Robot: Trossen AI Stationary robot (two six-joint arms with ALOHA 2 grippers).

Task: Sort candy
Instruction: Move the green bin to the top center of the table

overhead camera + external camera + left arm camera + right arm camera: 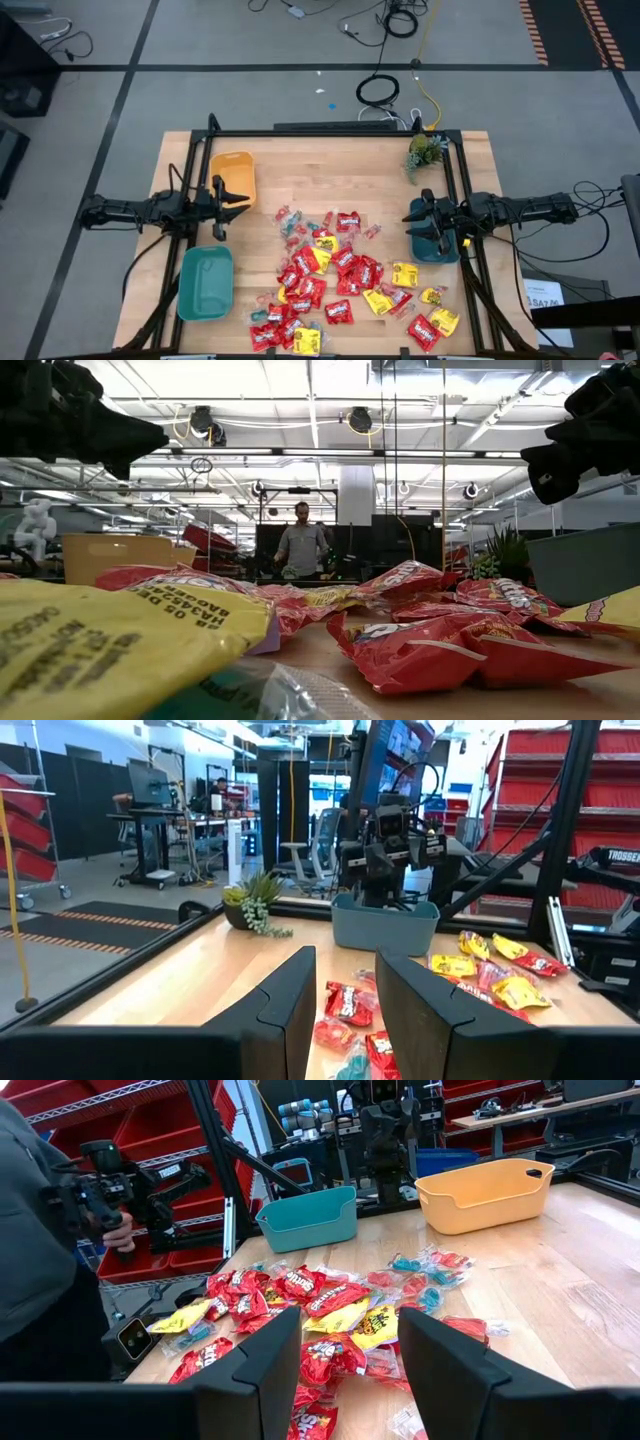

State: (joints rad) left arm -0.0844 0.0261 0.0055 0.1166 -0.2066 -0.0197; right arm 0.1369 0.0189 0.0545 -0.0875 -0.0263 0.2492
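1. Looking down on the table [270, 170], I see the candy [340, 280] heaped across its middle and near half: red packets [350, 258], yellow packets [404, 274] and small clear-wrapped pieces [290, 222], none in a bin.
2. My left gripper [238, 199] hangs at the left side between the yellow bin [232, 165] and the teal bin [205, 285]; its fingers [290, 1010] stand apart with nothing between them.
3. My right gripper [412, 215] hangs at the right side over a dark teal bin [440, 250]; its fingers [265, 1360] also stand apart, empty.
4. A green plant [425, 152] sits at the far right corner of the table.
5. Beyond the table I see a person [302, 545] standing in the room, and beside the table a sleeve and a hand [118, 1232] holding a black robot arm.
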